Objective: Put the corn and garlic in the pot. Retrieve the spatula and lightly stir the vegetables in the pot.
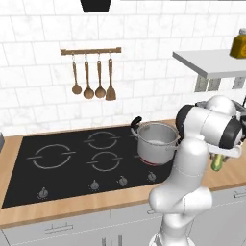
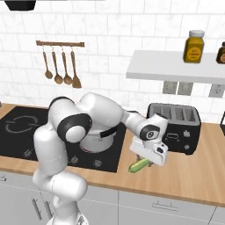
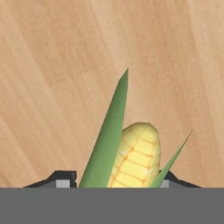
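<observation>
Because the corn (image 3: 133, 157) has to go into the pot first, the claw (image 3: 116, 181) sits low over the wooden table (image 3: 52, 87) with the cob between its two dark tips, one at 8 o'clock and one at 4 o'clock of the cob in the hand view. The tips stand close against the husk leaves on either side, so the jaws look drawn in around the cob, though I cannot tell whether they are pressing it firmly yet. The yellow kernels point away from the hand toward 12 o'clock, with a long green leaf rising beside them.

From the right base view the corn (image 2: 139, 165) lies under the claw (image 2: 147, 161), on or just above the table (image 2: 193, 176); which, I cannot tell. It is at 7 o'clock from the black toaster (image 2: 174, 127).

Farther off, the pot (image 1: 156, 139) stands on the near right burner of the black cooktop (image 1: 72, 163), open-topped and ready to receive the cob, at about 10 o'clock from the corn (image 1: 217, 162). My judgement is that a lift and a carry leftward come next.

Beyond, wooden utensils (image 1: 93, 79) hang on the tiled wall.
</observation>
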